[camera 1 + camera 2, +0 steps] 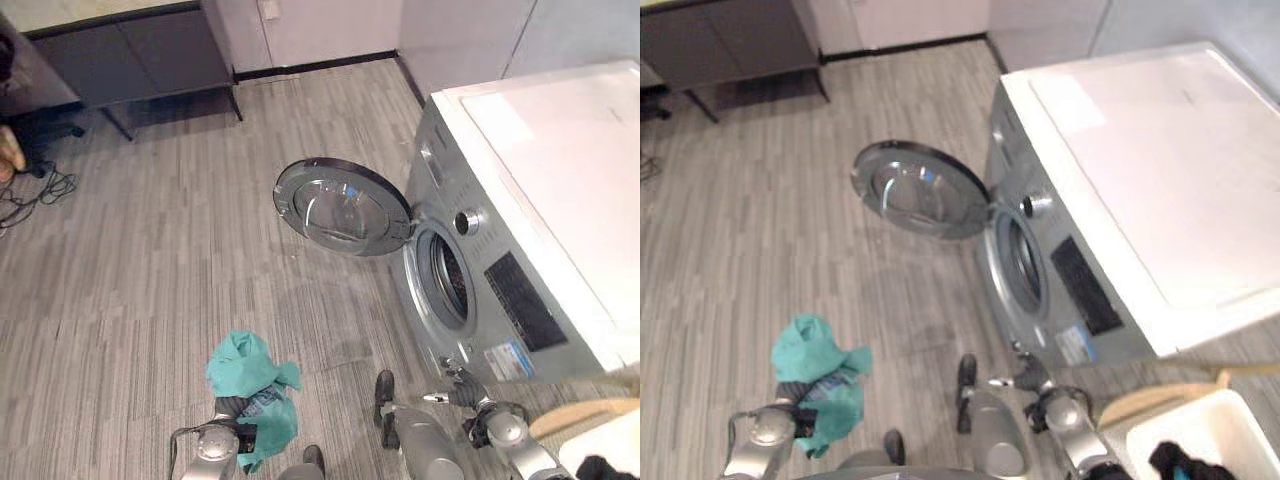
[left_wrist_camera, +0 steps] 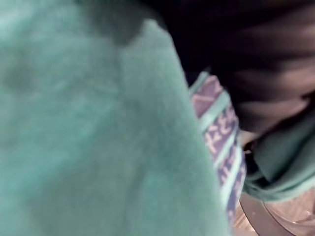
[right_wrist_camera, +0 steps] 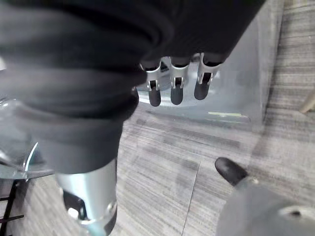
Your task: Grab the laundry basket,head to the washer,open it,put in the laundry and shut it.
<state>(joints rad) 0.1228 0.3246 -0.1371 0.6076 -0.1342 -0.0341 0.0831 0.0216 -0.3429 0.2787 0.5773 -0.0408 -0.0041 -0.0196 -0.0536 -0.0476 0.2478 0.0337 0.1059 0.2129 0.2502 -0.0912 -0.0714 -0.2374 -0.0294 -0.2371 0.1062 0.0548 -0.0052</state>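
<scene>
The robot's left arm (image 1: 212,452) and right arm (image 1: 520,440) are silver-grey metal with rounded, polished joint housings. A dark ribbed cover (image 3: 74,73) sheathes the back and wrist of the right hand (image 3: 177,59), and its slim silver fingers (image 3: 172,81) end in rounded dark tips. The left hand (image 1: 232,407) wears a matching dark cover.

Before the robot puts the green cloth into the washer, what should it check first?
1. Washer door swung open: ok.
2. Drum opening free of anything blocking it: ok.
3. Green cloth held by the left hand: ok, bunched around it.
4. Cloth hanging clear of the floor: ok.
5. Right hand empty: ok, fingers straight, holding nothing.
6. More laundry left in the white basket: ok, dark clothes lie inside.
</scene>
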